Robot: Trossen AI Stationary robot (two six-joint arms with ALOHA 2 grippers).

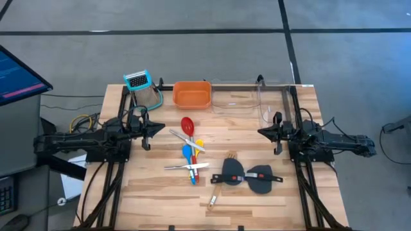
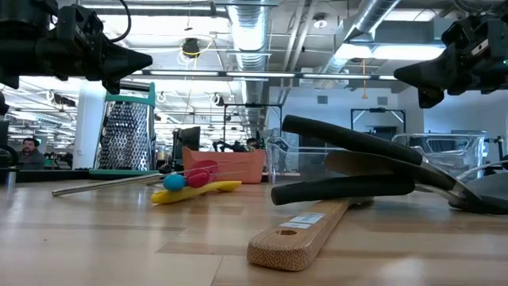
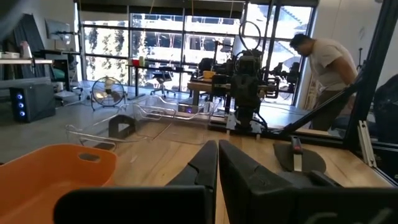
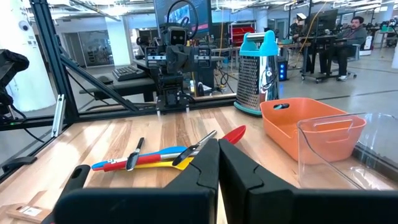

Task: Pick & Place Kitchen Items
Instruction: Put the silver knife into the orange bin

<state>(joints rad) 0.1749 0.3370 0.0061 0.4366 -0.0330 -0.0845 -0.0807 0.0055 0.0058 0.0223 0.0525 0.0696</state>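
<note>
From above, the left gripper (image 1: 156, 127) hovers near the table's (image 1: 154, 199) left edge and the right gripper (image 1: 262, 132) near its right edge, both with jaws pressed together and holding nothing. Every utensil lies loose mid-table: the red spoon (image 1: 187, 125), yellow spoon (image 1: 198, 145), blue spoon (image 1: 188, 156) and two metal knives (image 1: 185, 166) in one cluster, the black spatulas (image 1: 247, 176) and wooden spatula (image 1: 221, 183) toward the front right. The orange tray (image 1: 192, 94) and clear bin (image 1: 247, 97) along the back edge look empty, and a box grater (image 1: 142, 87) stands by the back left corner, so the job seems not yet begun. At table height, the wooden spatula's handle (image 2: 294, 235) carries a small white label, too fine to read. The left wrist view shows closed fingers (image 3: 261, 180) beside the tray's rim (image 3: 43, 177). The right wrist view shows closed fingers (image 4: 186, 180) facing the spoons (image 4: 149, 157); no brand is legible.
</note>
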